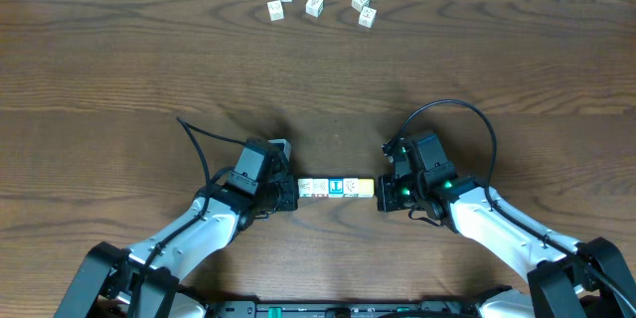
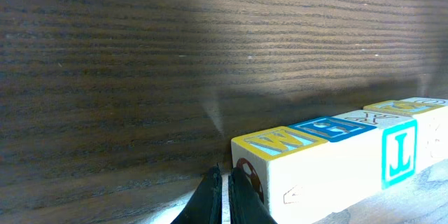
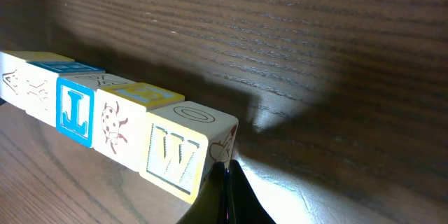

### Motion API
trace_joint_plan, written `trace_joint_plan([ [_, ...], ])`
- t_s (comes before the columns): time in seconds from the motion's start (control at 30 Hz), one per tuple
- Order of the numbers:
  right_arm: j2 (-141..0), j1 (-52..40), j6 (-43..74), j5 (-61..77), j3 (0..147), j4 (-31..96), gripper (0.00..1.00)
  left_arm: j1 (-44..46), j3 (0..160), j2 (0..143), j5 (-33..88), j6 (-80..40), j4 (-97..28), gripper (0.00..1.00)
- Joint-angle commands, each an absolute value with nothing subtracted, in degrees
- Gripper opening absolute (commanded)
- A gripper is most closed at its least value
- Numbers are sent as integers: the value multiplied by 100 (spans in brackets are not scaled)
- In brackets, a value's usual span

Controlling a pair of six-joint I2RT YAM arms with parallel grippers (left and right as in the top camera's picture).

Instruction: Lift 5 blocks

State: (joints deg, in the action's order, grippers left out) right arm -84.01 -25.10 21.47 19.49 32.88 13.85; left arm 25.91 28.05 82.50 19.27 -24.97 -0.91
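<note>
Overhead: the blocks [image 1: 337, 188] form one tight row at lower centre of the frame over the desk [image 1: 119, 79]. The left end effector [image 1: 290, 192] is butted against one end, the right end effector [image 1: 382, 191] against the other. Five loose cubes [image 1: 314, 6] lie scattered along the top. Left wrist: jaws pressed shut, tips touching the yellow-lettered end block [image 2: 280, 155]. Right wrist: jaws shut too, tips against the W block [image 3: 178, 155].

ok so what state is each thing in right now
row of five blocks: end to end, pressed between the end effectors
left end effector: shut, against the row's end
right end effector: shut, against the other end
five far cubes: loose, untouched
</note>
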Motion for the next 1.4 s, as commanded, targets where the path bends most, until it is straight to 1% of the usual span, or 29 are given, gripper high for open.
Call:
trace_joint_plan([
  [0.0,-8444,-2561,2141,2126,3371,1343,1,2578,2864,8228,2217,-2355,19,7],
  [0.13,-8444,-2561,2274,2143,3374,1269,1,2578,2864,8228,2344,-2335,161,7],
  [0.33,-8444,-2561,2943,1839,3374,1267,1,2578,2864,8228,2344,-2335,161,7],
  [0.57,-8444,-2561,3133,1540,3371,1424,1,2578,2864,8228,2344,-2338,154,7],
  [0.8,-8444,-2561,3114,1398,3371,1472,1,2578,2864,8228,2340,-2335,139,7],
  [1.0,-8444,-2561,2849,1146,3371,1472,1,2578,2862,8228,2340,-2335,134,7],
  [1.2,-8444,-2561,2563,1249,3371,1417,1,2578,2864,8228,2338,-2333,139,7],
  [1.37,-8444,-2561,2558,1286,3371,1299,1,2578,2864,8228,2335,-2333,139,7],
])
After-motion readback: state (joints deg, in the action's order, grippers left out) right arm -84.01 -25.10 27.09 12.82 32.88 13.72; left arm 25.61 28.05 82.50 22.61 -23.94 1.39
